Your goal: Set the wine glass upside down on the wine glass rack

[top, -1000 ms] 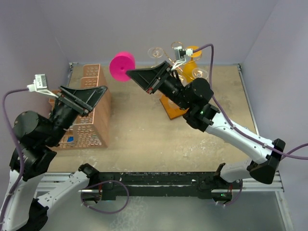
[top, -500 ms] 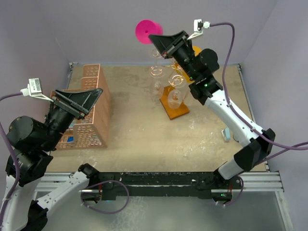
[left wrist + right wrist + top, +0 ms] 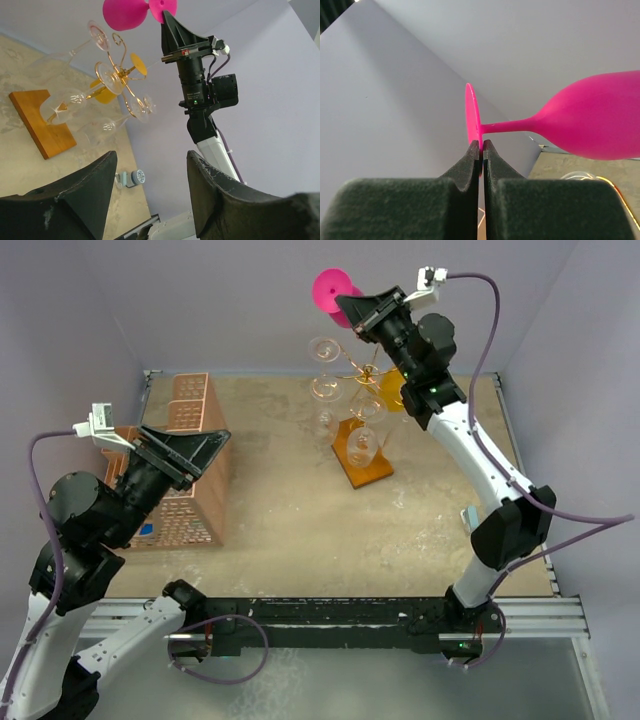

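Note:
A pink wine glass [image 3: 333,288] is held high above the back of the table. My right gripper [image 3: 352,310] is shut on the rim of its flat foot [image 3: 472,118]; its stem and bowl [image 3: 592,124] stick out sideways. It also shows in the left wrist view [image 3: 125,11]. The gold wire wine glass rack [image 3: 352,372] stands on an orange-brown wooden base [image 3: 365,465], below and just in front of the pink glass, with several clear glasses hanging on it. My left gripper [image 3: 212,445] is open and empty over the left of the table, far from the rack.
An orange lattice crate [image 3: 190,465] lies at the left under my left arm. A yellow glass [image 3: 395,390] hangs on the rack's far right side. A small blue-grey object [image 3: 468,517] lies by the right edge.
My right gripper has come down a little and swung back and right with the pink glass, from the middle of the table to above the rack. My left arm has come down a little.

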Available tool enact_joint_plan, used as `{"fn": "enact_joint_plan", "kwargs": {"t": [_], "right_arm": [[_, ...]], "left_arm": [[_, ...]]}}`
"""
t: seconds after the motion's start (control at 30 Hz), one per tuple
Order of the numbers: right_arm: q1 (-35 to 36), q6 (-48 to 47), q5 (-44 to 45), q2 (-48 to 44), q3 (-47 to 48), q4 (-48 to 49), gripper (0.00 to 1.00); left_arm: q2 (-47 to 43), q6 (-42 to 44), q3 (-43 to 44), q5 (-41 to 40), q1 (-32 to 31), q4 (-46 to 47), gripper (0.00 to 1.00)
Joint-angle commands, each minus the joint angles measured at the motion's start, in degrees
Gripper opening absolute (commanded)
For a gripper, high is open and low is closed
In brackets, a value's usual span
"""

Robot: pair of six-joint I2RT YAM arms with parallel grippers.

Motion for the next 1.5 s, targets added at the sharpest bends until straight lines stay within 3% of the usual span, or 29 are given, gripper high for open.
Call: {"fn": "enact_joint_plan", "kwargs": {"t": [0.0,0.43,0.87,1.47], "right_arm": [[-1.68,0.35,-2.55,1.77,4.88,0.62,0.0],[-3.57,2.08,-7.27,7.18,7.06,-4.02,0.0],[-4.34,6.45,-1.99,7.64,9.79,-14.98,0.0],[-4.91,7.9,1.51,6.79,8.67,-18.05,0.0]], "left_arm": [[0.65,-1.16,-0.21,1.24,-0.13,2.41,0.55],[0.66,-1.95,-1.01,0.73,-0.13,2.39,0.55],[0.61,-2.26,-1.09,0.19,-0.14,2.01,0.55],[-0.04,-2.91,-1.46,-1.13,-0.14,1.58,0.55]]}}
